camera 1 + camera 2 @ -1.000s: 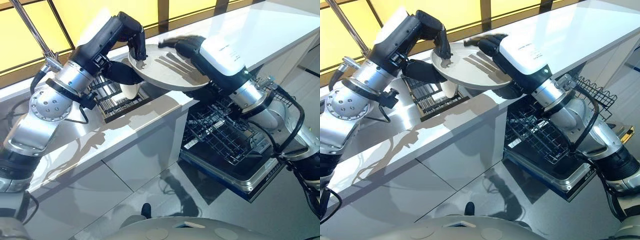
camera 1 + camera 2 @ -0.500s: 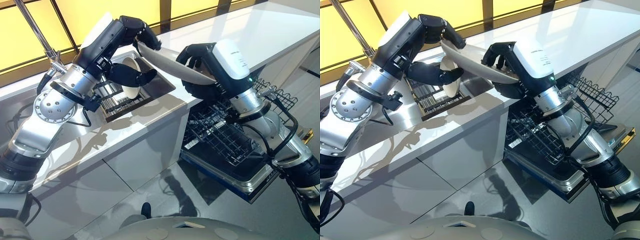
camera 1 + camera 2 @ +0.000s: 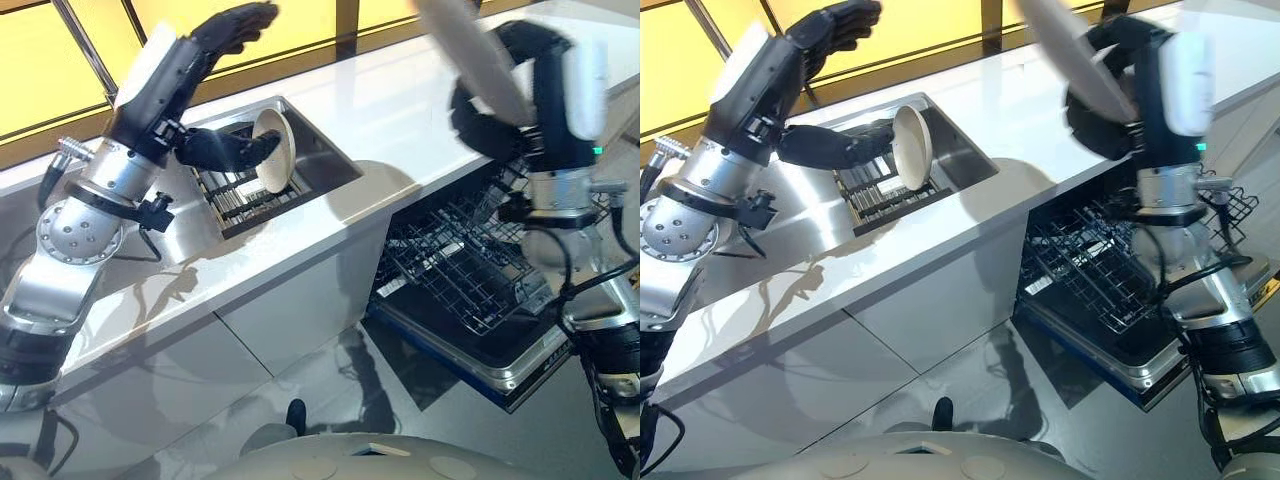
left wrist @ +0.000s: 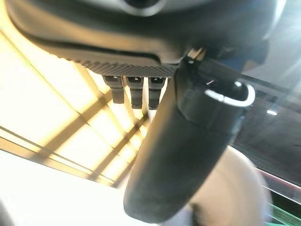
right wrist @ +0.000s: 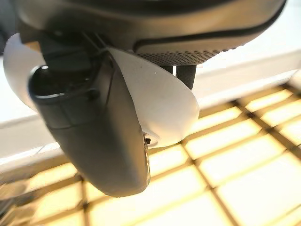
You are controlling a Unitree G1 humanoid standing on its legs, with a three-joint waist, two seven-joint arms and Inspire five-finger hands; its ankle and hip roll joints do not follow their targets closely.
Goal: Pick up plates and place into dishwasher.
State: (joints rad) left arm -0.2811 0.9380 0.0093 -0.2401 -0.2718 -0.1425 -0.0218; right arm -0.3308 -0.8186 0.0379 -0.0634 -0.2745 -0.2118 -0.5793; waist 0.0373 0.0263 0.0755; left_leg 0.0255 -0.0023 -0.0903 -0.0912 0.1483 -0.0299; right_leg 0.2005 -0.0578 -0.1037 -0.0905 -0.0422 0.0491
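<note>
Having let go, the left robot hand (image 3: 225,25) spreads wide while the right robot hand (image 3: 1110,80) alone grips the plate (image 3: 475,55) above the dishwasher rack (image 3: 465,265).

The plate (image 3: 478,55) at the upper right of the frame is smeared by motion and cut off by the top edge. The fingers (image 5: 186,75) of the right hand (image 3: 1110,95) are largely hidden behind it. The lower part of the bowl (image 3: 910,148) is visible inside the sink (image 3: 965,150).
</note>
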